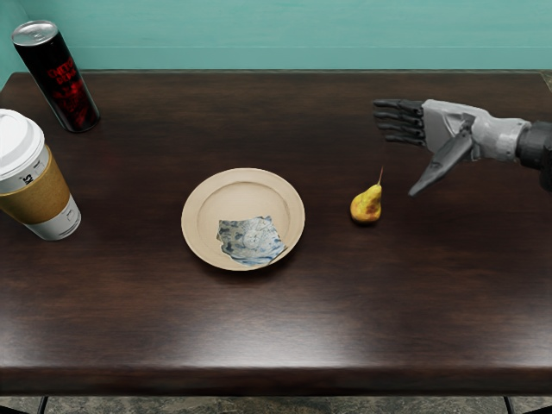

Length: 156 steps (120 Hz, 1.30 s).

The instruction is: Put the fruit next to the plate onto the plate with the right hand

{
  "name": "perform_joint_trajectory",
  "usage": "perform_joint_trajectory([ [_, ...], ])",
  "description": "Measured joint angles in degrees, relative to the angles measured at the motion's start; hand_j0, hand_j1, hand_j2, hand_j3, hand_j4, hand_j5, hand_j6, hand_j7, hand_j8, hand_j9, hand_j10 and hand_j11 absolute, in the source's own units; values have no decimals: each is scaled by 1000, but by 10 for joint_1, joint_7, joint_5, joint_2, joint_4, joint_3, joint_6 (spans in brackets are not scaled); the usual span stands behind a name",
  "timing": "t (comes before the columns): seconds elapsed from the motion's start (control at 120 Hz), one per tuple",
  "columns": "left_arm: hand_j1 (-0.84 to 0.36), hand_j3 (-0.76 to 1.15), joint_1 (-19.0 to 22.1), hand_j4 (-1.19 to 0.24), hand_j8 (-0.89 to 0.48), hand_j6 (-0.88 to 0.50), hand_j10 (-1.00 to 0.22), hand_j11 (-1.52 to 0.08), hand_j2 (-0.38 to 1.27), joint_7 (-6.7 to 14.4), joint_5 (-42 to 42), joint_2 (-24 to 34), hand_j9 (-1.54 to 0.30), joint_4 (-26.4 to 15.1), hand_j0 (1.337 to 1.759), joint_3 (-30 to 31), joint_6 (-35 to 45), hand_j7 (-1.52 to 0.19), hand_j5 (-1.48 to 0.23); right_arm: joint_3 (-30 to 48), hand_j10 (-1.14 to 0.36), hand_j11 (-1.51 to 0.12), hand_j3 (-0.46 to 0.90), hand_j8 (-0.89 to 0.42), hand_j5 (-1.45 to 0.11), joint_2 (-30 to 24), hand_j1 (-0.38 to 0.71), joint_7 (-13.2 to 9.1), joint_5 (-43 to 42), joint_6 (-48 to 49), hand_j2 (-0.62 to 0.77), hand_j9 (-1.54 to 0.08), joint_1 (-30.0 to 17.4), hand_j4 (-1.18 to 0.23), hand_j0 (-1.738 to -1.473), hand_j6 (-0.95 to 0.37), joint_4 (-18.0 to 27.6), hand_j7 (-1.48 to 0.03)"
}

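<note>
From the head view, the pear (366,205) is small and yellow with a reddish blush low on its skin and a thin stem slanting up. It stands on the table (414,293) just to the right of the plate (200,207), apart from the rim and not on it. The plate is a plain tan disc with a crumpled blue-and-white scrap (250,240) lying in its lower part.

The right hand (435,129) comes in from the right edge and hangs above and to the right of the pear, clear of it. Its dark fingers (397,121) reach out straight toward the left, the thumb angles downward, and it holds nothing.

The table is dark polished wood. A lidded paper coffee cup (30,177) sits at the left edge, a red-and-black can (57,76) stands in the far left corner, and a teal wall (302,34) runs behind.
</note>
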Motion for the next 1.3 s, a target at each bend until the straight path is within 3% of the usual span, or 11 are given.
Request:
perform_joint_trajectory([
  [0.067,344,0,0,-4,-4,-4,-4,-5,1,0,0,0,-5,0,1658,0,0,-5,-5,4,-30,-38,0,-30,-38,11,-315,84,-37,0,-4,-38,-9,-30,-1658,-30,-30,-38],
  [0.183,344,0,0,-4,-4,-4,-4,-5,1,0,0,0,-5,0,1658,0,0,-5,-5,5,-30,-38,0,-30,-38,28,-316,181,-86,0,-4,-38,-26,-30,-1658,-30,-67,-38],
  [0.292,344,0,0,-4,-4,-4,-4,-5,1,0,0,0,-5,0,1658,0,0,-5,-5,-36,-30,-38,0,-30,-38,38,-316,305,-123,0,-4,-38,-35,-30,-1658,-31,-123,-38],
  [0.342,344,0,0,-4,-4,-4,-4,-5,1,0,0,0,-5,0,1658,0,0,-5,-5,-69,-30,-39,0,-31,-39,41,-315,341,-131,0,-3,-39,-35,-31,-1658,-31,-151,-39],
  [0.4,344,0,0,-4,-4,-4,-4,-5,1,0,0,0,-5,0,1658,0,0,-5,-5,-101,-31,-39,0,-31,-39,46,-315,366,-137,0,-3,-39,-35,-31,-1658,-32,-177,-39],
  [0.492,344,0,0,-4,-4,-4,-4,-5,1,0,0,0,-5,0,1658,0,0,-5,-5,-143,-32,-41,0,-33,-41,63,-314,385,-142,0,-3,-41,-35,-33,-1658,-34,-199,-41],
  [0.625,344,0,0,-4,-3,-3,-3,-5,1,0,0,0,-5,0,1658,0,0,-5,-5,-180,-58,-74,0,-58,-74,78,-284,395,-143,-6,-8,-74,-36,-59,-1658,-59,-214,-73],
  [1.008,344,0,0,-4,-4,-4,-4,-5,1,0,0,0,-5,0,1658,0,0,-5,-5,-213,-214,-276,0,-215,-277,150,-97,399,-144,-26,-39,-276,-26,-215,-1658,-216,-261,-276],
  [1.3,344,0,0,-4,-4,-4,-4,-5,1,0,0,0,-5,0,1658,0,0,-5,-5,-214,-343,-443,0,-343,-443,163,57,399,-143,-26,-64,-443,-22,-344,-1658,-344,-264,-443],
])
